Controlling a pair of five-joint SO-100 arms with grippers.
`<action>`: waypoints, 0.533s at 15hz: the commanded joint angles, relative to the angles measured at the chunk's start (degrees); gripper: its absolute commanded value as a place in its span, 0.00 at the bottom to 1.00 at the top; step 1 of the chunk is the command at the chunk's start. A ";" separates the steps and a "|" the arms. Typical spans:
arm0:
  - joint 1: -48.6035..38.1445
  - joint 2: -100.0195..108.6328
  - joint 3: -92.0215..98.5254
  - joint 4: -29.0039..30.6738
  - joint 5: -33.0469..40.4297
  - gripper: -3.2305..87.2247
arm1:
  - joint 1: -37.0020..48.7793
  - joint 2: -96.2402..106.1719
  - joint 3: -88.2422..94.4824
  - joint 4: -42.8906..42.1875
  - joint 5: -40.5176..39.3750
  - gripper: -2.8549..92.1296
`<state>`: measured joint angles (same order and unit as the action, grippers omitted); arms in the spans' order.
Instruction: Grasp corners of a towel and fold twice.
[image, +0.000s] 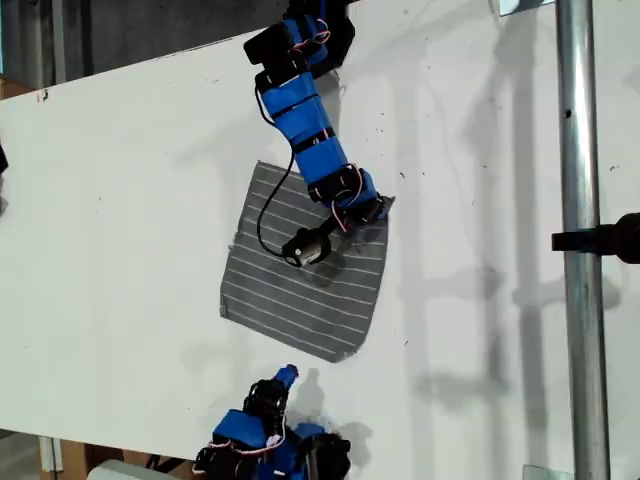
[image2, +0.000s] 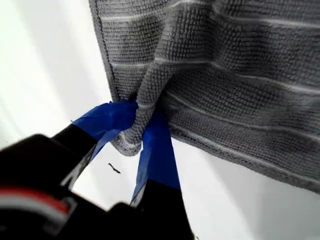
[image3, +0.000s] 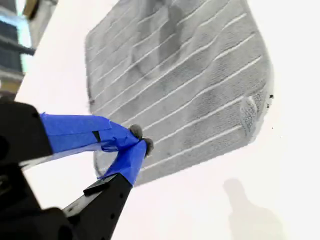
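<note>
The grey towel (image: 300, 290) with thin white stripes lies flat on the white table (image: 120, 220), a little skewed. The arm from the exterior view's top reaches across it, and my first gripper (image: 374, 208) is at the towel's upper right corner. The first wrist view shows that gripper (image2: 137, 117) shut on the bunched corner (image2: 131, 137) of the towel (image2: 240, 75). My second gripper (image: 286, 377) sits at the exterior view's bottom, just off the towel's near edge. Its blue-taped tips (image3: 139, 140) are shut on nothing, with the towel (image3: 185, 75) spread beyond them.
A metal pole (image: 578, 240) runs down the exterior view's right side, with a black clamp (image: 605, 239) on it. The table's edge runs along the exterior view's top left, and a black cable (image: 265, 215) loops over the towel.
</note>
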<state>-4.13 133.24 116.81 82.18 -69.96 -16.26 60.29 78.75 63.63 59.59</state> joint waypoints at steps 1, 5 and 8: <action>5.89 -13.80 -12.92 0.62 8.17 0.00 | 1.23 4.22 -0.26 0.97 -0.53 0.03; 10.81 -27.86 -16.17 5.71 16.44 0.16 | 0.53 5.45 -0.09 0.97 -0.53 0.03; 12.74 -32.17 -12.92 1.41 17.05 0.40 | 0.26 6.15 0.26 0.97 -0.53 0.03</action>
<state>7.73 101.69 103.80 85.78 -53.61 -16.26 61.52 79.37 64.60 59.59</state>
